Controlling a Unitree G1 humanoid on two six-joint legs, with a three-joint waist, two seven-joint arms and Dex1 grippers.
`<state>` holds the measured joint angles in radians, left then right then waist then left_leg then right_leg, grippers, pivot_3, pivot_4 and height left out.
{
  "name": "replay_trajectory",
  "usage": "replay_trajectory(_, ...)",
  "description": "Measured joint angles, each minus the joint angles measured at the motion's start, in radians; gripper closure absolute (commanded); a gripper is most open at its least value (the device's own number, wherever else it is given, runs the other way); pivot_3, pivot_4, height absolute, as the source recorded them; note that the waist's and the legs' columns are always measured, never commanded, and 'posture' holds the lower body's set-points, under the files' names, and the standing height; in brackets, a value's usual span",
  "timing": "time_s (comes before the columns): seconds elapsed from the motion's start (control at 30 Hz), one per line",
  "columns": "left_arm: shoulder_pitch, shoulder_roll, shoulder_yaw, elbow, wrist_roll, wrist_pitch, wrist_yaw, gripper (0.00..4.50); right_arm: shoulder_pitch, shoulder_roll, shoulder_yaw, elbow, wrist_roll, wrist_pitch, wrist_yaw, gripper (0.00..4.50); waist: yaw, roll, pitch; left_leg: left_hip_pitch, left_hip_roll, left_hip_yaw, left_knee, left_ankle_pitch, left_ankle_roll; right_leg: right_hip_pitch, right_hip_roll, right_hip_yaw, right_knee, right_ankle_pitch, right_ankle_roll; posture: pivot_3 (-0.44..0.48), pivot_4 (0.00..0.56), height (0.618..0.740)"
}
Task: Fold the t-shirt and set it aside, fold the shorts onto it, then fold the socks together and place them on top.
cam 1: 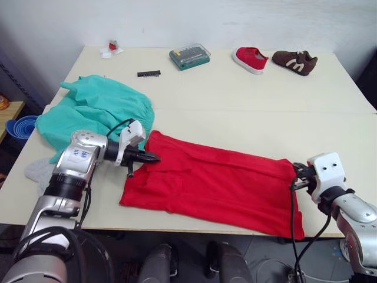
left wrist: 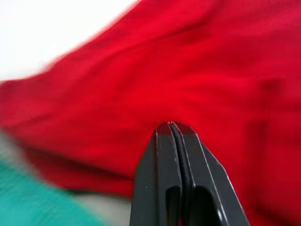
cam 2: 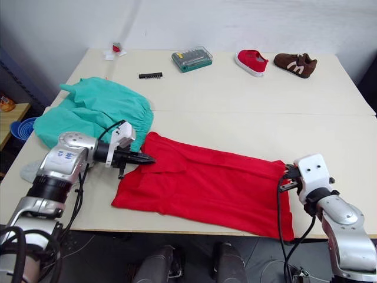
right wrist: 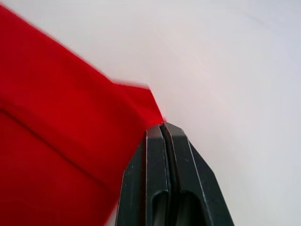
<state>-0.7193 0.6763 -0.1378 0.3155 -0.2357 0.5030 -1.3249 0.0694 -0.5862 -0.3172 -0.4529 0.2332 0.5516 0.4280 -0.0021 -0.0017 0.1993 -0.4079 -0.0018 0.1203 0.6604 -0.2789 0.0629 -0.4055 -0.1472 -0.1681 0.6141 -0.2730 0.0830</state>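
Observation:
The red t-shirt [cam 1: 218,183] lies flat along the table's front edge as a long band running left to right. My left gripper [cam 1: 154,157] is at its left end, fingers [left wrist: 162,155] pressed together on a fold of the cloth. At the shirt's right end my right gripper [cam 1: 296,175] is shut on the far corner [right wrist: 141,101]. The teal shorts [cam 1: 94,109] lie crumpled at the table's left, just behind my left arm. A grey sock [cam 1: 36,171] peeks out at the table's left edge, partly hidden by that arm.
Along the back of the table [cam 1: 247,112] sit a green bit case [cam 1: 189,56], a black bit strip [cam 1: 148,73], a red shoe [cam 1: 250,59], a brown shoe [cam 1: 294,61] and a small red-and-white item [cam 1: 112,48]. A blue bowl [cam 1: 20,127] sits off the table's left side.

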Motion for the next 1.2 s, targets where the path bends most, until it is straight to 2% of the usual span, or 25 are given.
replay_trajectory(0.07,0.003,0.000,0.017,-0.091,-0.044,0.044,-0.004,4.46,-0.020,0.000,0.016,-0.047,0.027,0.004,0.018,4.50,0.009,0.000,0.000,0.000,-0.001,0.000,0.000,0.000,0.000,0.001,0.000,0.001,0.000,0.000,0.000,0.000,0.150,0.740)
replay_trajectory(0.17,0.028,-0.021,0.010,-0.159,-0.038,0.057,0.048,4.46,-0.023,0.009,0.064,-0.067,0.043,0.036,0.021,4.50,0.021,0.000,0.000,0.002,-0.001,0.000,0.000,-0.002,-0.003,0.004,0.000,0.002,-0.001,0.000,0.001,0.000,0.150,0.740)
replay_trajectory(0.3,0.065,-0.043,-0.109,-0.109,0.092,-0.045,0.132,4.46,-0.026,0.010,0.165,-0.033,0.017,0.068,0.016,4.50,0.025,0.000,0.000,0.001,-0.001,0.001,0.000,-0.003,-0.002,0.001,0.000,0.003,-0.001,0.000,0.001,0.000,0.150,0.740)
replay_trajectory(0.4,0.054,-0.044,-0.128,-0.055,0.128,-0.136,0.149,4.46,-0.032,0.007,0.192,0.018,-0.022,0.084,-0.007,4.50,0.028,0.001,-0.001,0.001,-0.001,0.002,0.000,-0.002,-0.002,0.000,0.000,0.004,-0.001,0.000,0.000,0.000,0.150,0.740)
replay_trajectory(0.57,0.046,-0.012,-0.110,-0.007,0.144,-0.185,0.152,4.46,0.000,-0.019,0.121,0.030,-0.038,0.109,-0.025,4.50,0.026,0.000,-0.001,0.003,0.000,0.001,0.000,-0.005,0.002,0.002,0.000,0.004,-0.001,0.001,0.000,0.000,0.150,0.740)
replay_trajectory(0.7,0.101,0.072,-0.035,-0.065,0.059,-0.076,0.069,4.46,0.037,-0.025,0.002,0.012,0.025,0.147,0.008,4.50,0.013,0.001,-0.001,0.001,0.000,0.003,-0.005,-0.001,-0.004,-0.003,0.000,0.004,-0.001,0.000,0.000,0.000,0.150,0.740)
replay_trajectory(0.77,0.103,0.077,-0.009,-0.105,0.012,-0.026,0.052,4.46,0.035,-0.034,-0.019,-0.015,0.048,0.149,0.030,4.50,0.014,0.001,0.000,0.001,-0.001,0.003,-0.007,0.003,-0.001,-0.003,0.000,0.004,-0.001,0.000,-0.001,0.000,0.150,0.740)
replay_trajectory(0.87,0.080,0.068,0.061,-0.166,-0.051,0.049,0.093,3.88,0.037,-0.151,-0.023,-0.050,0.065,0.155,0.106,4.50,0.018,0.000,0.001,0.001,-0.001,0.003,-0.007,0.003,0.000,-0.003,0.000,0.004,-0.002,0.000,0.000,0.000,0.150,0.740)
replay_trajectory(0.9,0.070,0.073,0.098,-0.202,-0.108,0.097,0.077,3.59,0.030,-0.211,-0.031,-0.045,0.068,0.158,0.147,4.50,0.020,-0.001,0.002,0.001,-0.001,0.004,-0.007,0.003,0.000,-0.003,0.000,0.004,-0.002,0.000,0.000,0.000,0.150,0.740)
replay_trajectory(0.97,0.043,0.086,0.141,-0.285,-0.224,0.184,0.025,2.95,-0.013,-0.304,-0.040,-0.011,0.077,0.164,0.215,4.13,0.022,-0.002,0.002,0.001,-0.001,0.004,-0.006,0.003,0.001,-0.002,0.000,0.005,-0.002,0.001,0.000,0.000,0.150,0.740)
replay_trajectory(1.03,0.015,0.087,0.161,-0.347,-0.295,0.234,-0.001,2.31,-0.059,-0.365,-0.037,0.025,0.088,0.165,0.273,3.60,0.024,-0.002,0.002,0.002,-0.002,0.003,-0.006,0.003,0.000,-0.001,0.000,0.005,-0.003,0.001,0.000,0.000,0.150,0.740)
replay_trajectory(1.1,0.009,0.077,0.162,-0.391,-0.342,0.256,-0.009,1.67,-0.116,-0.440,0.013,0.091,0.087,0.150,0.344,2.89,0.024,-0.002,0.002,0.002,-0.002,0.004,-0.007,0.004,0.000,-0.001,0.000,0.005,-0.003,0.001,0.000,0.000,0.150,0.740)
replay_trajectory(1.2,0.014,0.044,0.143,-0.424,-0.361,0.256,-0.002,0.75,-0.229,-0.487,0.100,0.210,0.063,0.133,0.405,1.91,0.025,-0.002,0.002,0.001,-0.002,0.004,-0.007,0.005,0.000,-0.002,0.001,0.005,-0.003,0.001,0.000,0.000,0.150,0.740)
